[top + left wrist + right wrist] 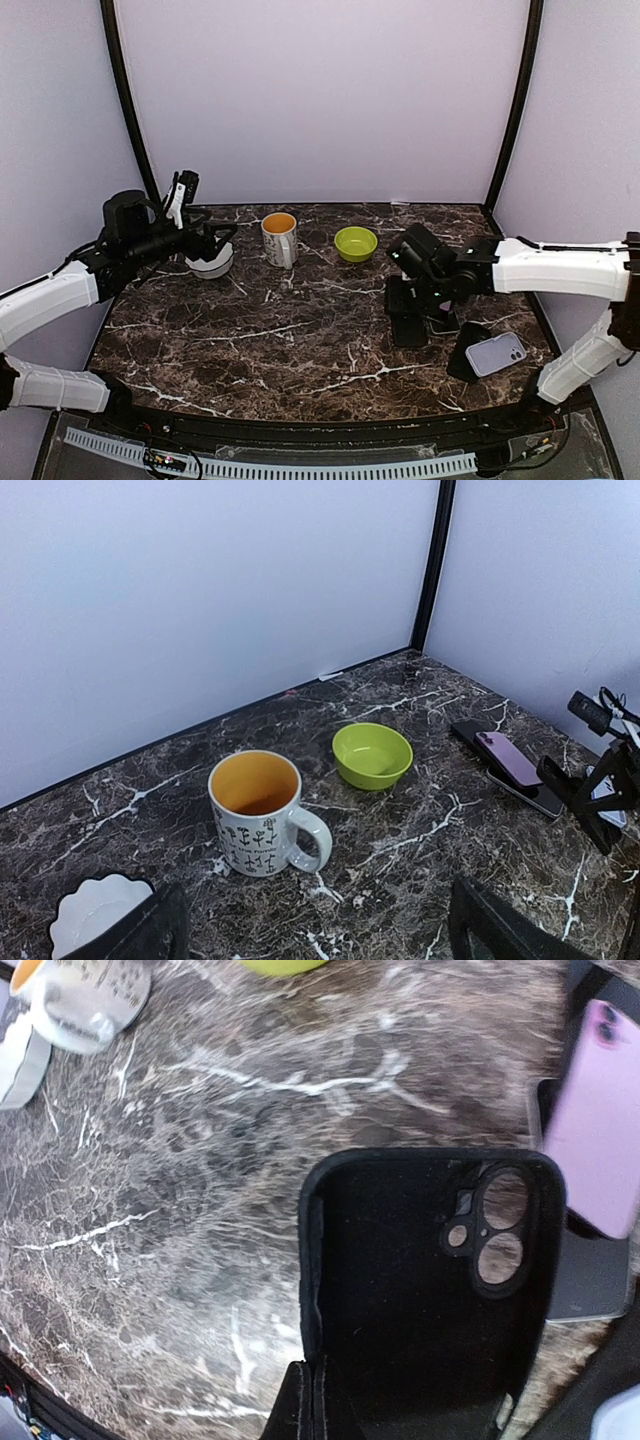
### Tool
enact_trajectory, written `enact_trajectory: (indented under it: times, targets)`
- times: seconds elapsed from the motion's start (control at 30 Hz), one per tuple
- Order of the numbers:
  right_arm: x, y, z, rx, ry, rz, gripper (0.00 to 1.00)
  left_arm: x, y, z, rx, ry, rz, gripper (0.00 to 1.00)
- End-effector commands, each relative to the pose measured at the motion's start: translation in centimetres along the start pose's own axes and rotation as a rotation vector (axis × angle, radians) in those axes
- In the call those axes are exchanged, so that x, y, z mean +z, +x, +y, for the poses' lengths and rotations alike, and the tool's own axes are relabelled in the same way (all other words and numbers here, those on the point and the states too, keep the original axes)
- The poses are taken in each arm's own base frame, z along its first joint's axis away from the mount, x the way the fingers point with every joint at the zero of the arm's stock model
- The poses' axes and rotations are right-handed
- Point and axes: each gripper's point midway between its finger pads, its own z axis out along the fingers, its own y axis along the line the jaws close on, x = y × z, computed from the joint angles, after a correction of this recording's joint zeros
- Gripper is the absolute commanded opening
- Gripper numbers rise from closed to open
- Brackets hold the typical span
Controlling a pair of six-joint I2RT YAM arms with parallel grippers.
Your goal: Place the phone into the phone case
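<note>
My right gripper (pixel 412 300) is shut on one side wall of a black phone case (pixel 405 320) and holds it just over the right part of the table. In the right wrist view the case (pixel 420 1290) has its hollow side and camera cutouts facing the camera, with the gripper (pixel 318 1400) on its near edge. A lilac phone (pixel 600 1120) lies back up just right of the case, on a dark silver-edged slab (pixel 580 1285). It also shows in the left wrist view (pixel 510 758). My left gripper (pixel 215 240) is open and empty at the back left.
A second lilac phone (pixel 497 352) lies back up on a black piece (pixel 465 352) at the front right. A white patterned mug (pixel 279 238), a green bowl (pixel 355 243) and a white scalloped bowl (pixel 210 265) stand along the back.
</note>
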Motion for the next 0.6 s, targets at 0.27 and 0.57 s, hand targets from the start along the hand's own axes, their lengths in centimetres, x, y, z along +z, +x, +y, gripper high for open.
enact_trajectory:
  times: [0.27,0.57]
  targets:
    - [7.5,3.8,4.9,-0.103,0.164,0.106,0.00,0.3,1.2,-0.5,0.009,0.014,0.027,0.92]
    - [11.1,3.4,4.9,-0.076,0.176,0.125,0.00,0.4,1.3,-1.0,0.012,0.031,0.027,0.92]
